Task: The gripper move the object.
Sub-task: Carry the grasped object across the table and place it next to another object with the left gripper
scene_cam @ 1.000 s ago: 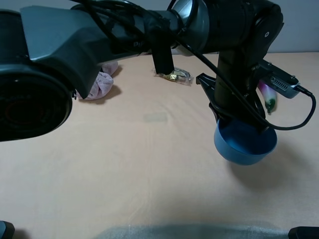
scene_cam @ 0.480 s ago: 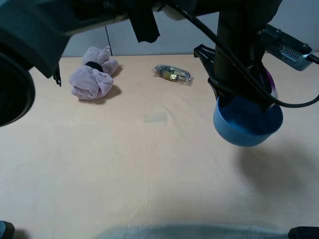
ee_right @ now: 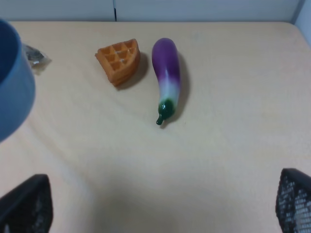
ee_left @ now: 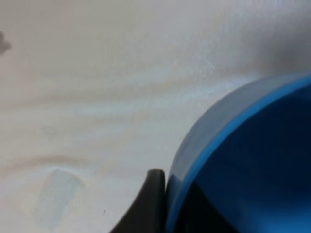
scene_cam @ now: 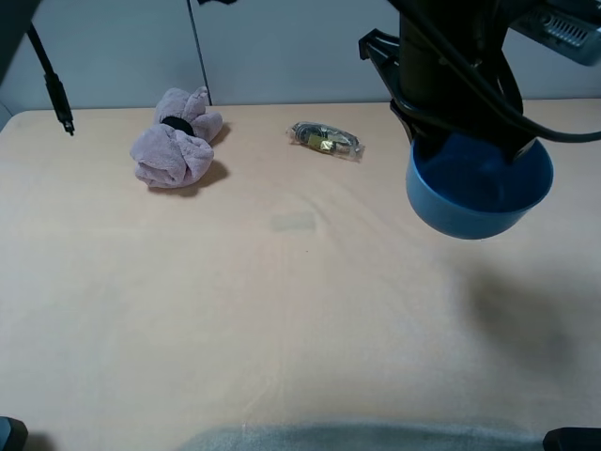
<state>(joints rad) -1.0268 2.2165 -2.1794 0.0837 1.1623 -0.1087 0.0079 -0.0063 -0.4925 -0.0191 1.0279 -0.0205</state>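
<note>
**A:** Looking down on what kind of surface, and what room?

**B:** Looks down on a smooth, pale peach tabletop (scene_cam: 282,310), backed at the far edge by a plain grey panelled wall (scene_cam: 282,47).

**A:** Holding anything?

**B:** Shows the left gripper (scene_cam: 449,141) reaching across to the right side, clamped on the rim of the blue bowl (scene_cam: 479,193), with one black finger (ee_left: 148,204) pressed against the rim's outside. Holds the bowl lifted clear of the table, above a soft shadow (scene_cam: 512,315). Shows the right gripper (ee_right: 158,206) spread wide, gripping nothing.

**A:** Anything else around?

**B:** Places a pink plush toy (scene_cam: 174,146) far left and a clear wrapped packet (scene_cam: 326,139) far centre, both apart from the bowl. Catches a waffle piece (ee_right: 119,60) just beside a purple eggplant (ee_right: 166,80), not touching, from the right wrist only; blocked in the high view.
</note>
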